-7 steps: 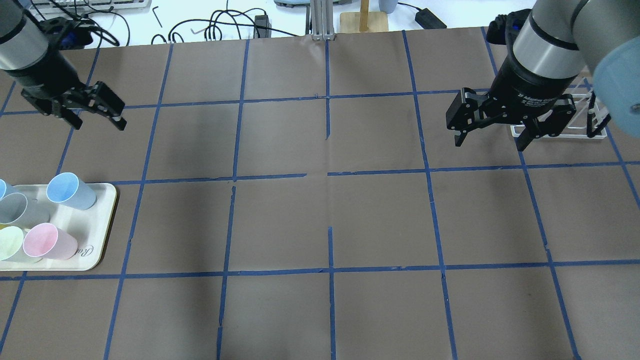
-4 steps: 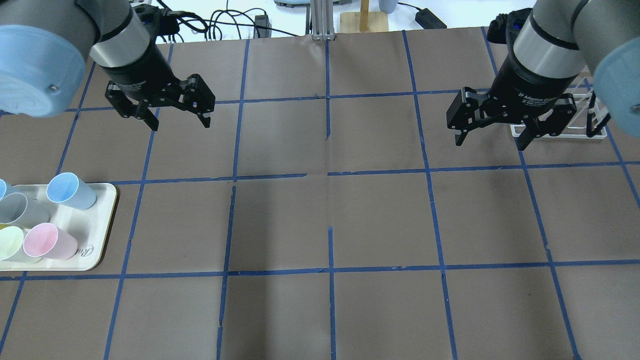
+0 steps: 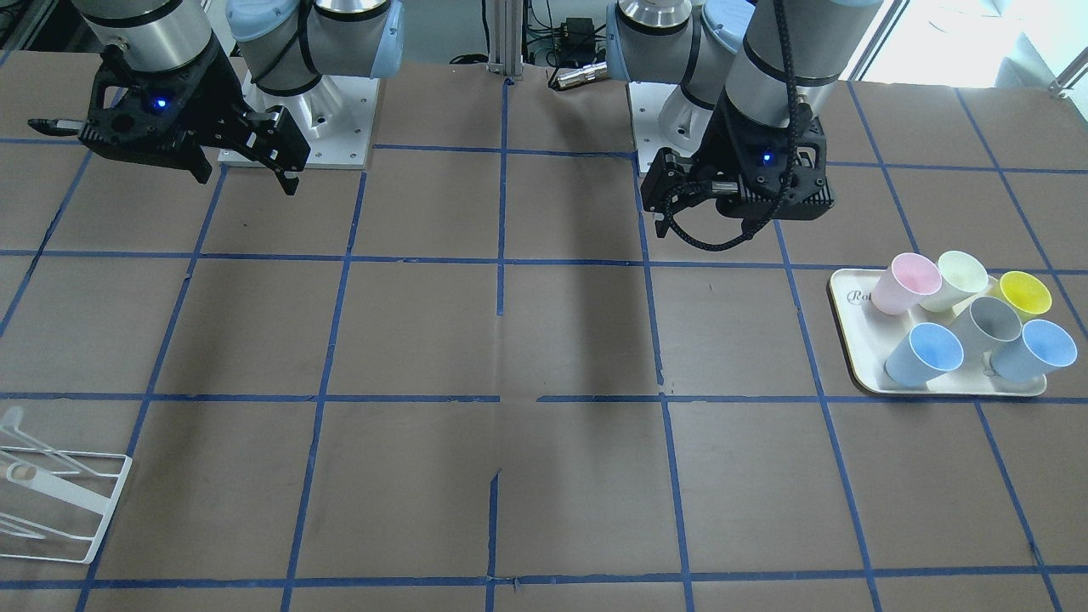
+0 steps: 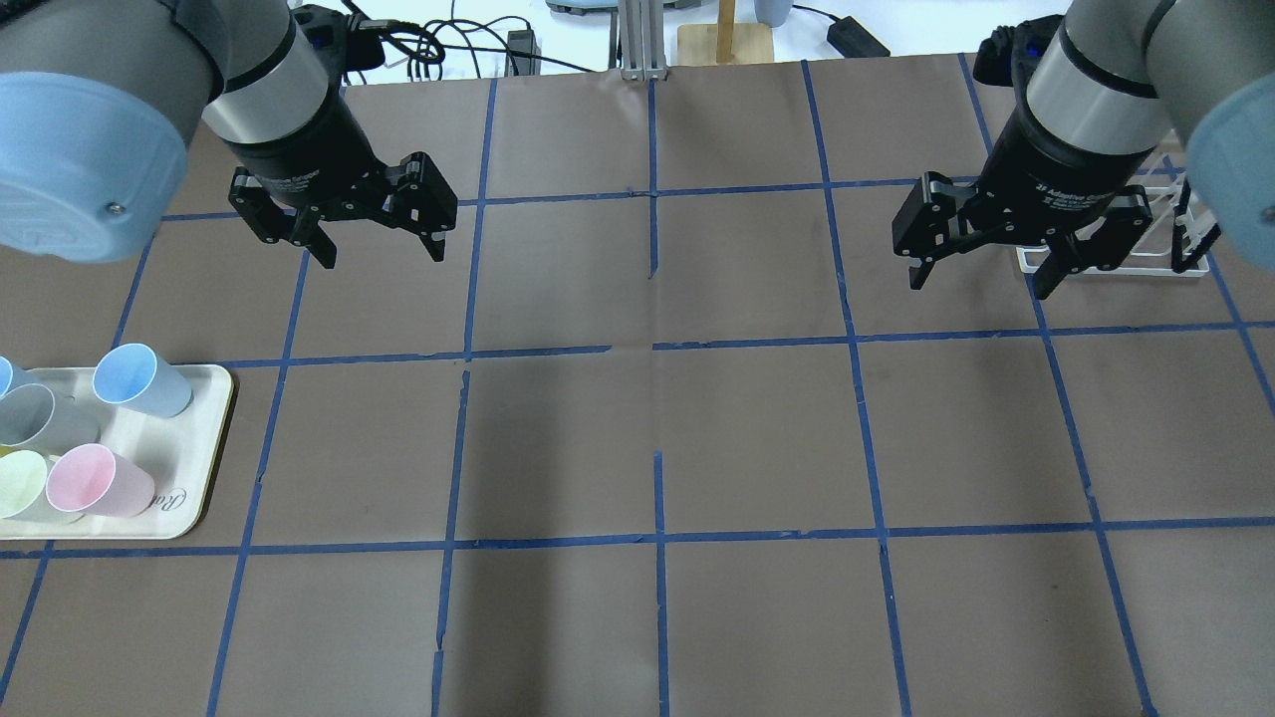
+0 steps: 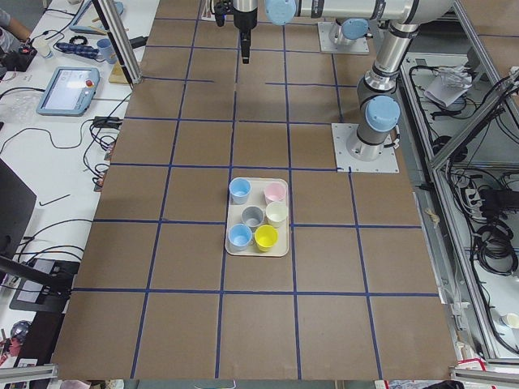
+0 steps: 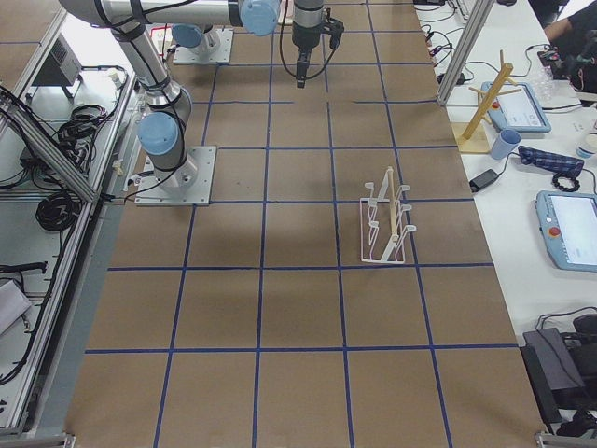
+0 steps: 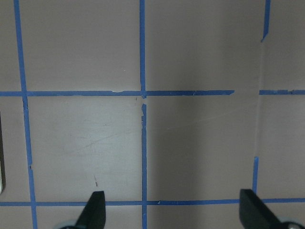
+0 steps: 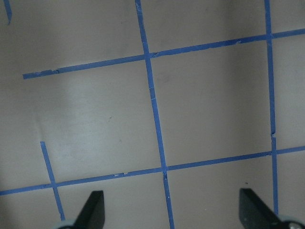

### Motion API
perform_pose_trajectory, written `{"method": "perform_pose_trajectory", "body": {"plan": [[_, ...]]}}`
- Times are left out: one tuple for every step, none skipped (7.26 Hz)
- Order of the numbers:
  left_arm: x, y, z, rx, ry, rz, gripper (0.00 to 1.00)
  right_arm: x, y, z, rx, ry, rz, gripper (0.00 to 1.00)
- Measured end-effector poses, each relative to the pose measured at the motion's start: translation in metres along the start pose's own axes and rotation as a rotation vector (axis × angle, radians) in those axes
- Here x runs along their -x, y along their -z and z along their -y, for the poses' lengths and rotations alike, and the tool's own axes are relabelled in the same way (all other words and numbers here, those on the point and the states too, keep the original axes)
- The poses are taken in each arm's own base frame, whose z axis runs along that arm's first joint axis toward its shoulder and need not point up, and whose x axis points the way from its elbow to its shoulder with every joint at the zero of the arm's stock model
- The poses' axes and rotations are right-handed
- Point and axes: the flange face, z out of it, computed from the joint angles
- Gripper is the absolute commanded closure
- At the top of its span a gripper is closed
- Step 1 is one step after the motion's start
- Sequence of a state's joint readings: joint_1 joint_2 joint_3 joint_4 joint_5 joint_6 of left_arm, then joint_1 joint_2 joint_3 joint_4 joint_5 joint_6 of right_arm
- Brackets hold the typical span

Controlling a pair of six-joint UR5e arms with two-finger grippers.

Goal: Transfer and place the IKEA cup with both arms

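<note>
Two near-identical pale blue IKEA cups (image 4: 139, 378) (image 4: 5, 376) stand on a cream tray (image 4: 189, 468) at the table's left edge. In the front-facing view they show as two blue cups (image 3: 926, 353) (image 3: 1037, 348). I cannot tell which one is meant. My left gripper (image 4: 382, 254) is open and empty, high over the bare table, well behind and to the right of the tray. Its wrist view shows only its fingertips (image 7: 95, 212) over taped paper. My right gripper (image 4: 978, 284) is open and empty at the far right, high above the table.
The tray also holds a grey cup (image 4: 35, 418), a pink cup (image 4: 95, 480), a pale green cup (image 4: 20, 483) and a yellow cup (image 3: 1024, 293). A white wire rack (image 4: 1116, 261) stands at the back right. Brown paper with blue tape lines covers the table.
My left arm has swung from the far left edge toward the middle, its open gripper now further right. The right gripper and the cups have not moved.
</note>
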State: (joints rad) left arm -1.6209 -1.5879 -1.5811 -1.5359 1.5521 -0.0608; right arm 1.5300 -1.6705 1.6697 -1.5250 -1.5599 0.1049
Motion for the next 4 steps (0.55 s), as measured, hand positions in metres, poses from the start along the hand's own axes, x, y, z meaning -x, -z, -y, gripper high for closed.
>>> {"method": "perform_pose_trajectory", "body": {"plan": [[0.0000,0.0025,0.0000,0.002,0.000,0.001,0.00,-0.0001,0.0007,0.0002,-0.002,-0.001,0.001,0.00],[0.0002,0.0041,0.0001,0.006,0.001,0.002,0.00,0.0001,0.0013,0.0004,-0.004,-0.001,0.003,0.00],[0.0006,0.0050,0.0003,0.007,0.001,0.002,0.00,0.0003,0.0020,0.0006,-0.005,-0.001,0.005,0.00],[0.0009,0.0050,0.0000,0.010,0.001,0.002,0.00,0.0004,0.0027,0.0007,-0.007,-0.002,0.007,0.00]]}}
